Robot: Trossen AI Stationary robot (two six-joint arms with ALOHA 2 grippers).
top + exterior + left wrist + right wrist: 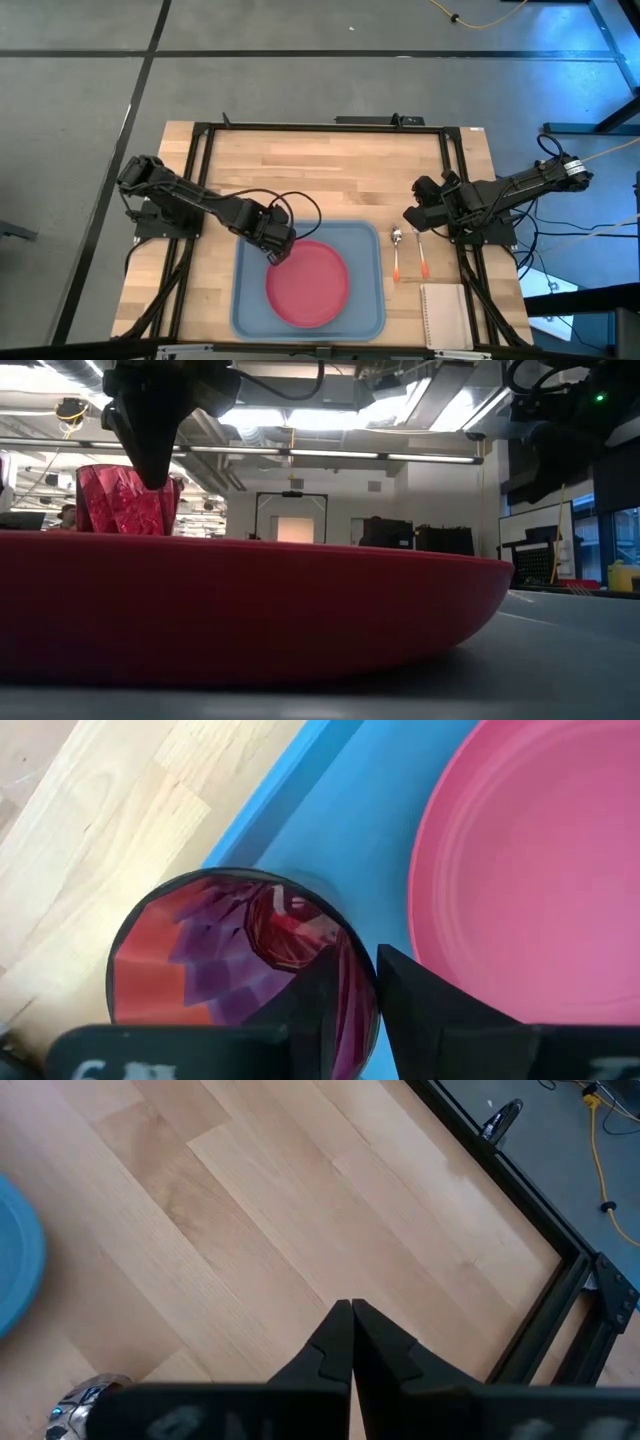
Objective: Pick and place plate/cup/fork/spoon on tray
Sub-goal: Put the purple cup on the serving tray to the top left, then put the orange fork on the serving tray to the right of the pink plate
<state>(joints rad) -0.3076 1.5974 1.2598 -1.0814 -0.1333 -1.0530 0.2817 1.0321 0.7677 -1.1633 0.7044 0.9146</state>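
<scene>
The left end effector is slightly open over the wall of the cup at the tray's corner just beside the plate, while fork and spoon lie lengthwise on the surface nearer the right end effector, whose fingers are together.

A large light blue rectangular tray with rounded corners and a raised rim was laid on the near middle of the table. A round pink-red plate was set flat inside it, about in its middle. A small dark red faceted cup was stood upright in the tray's far left part, just beside the plate's rim. A spoon and a fork, both with thin orange handles, were laid side by side on the wood just right of the tray, silver heads pointed far.
</scene>
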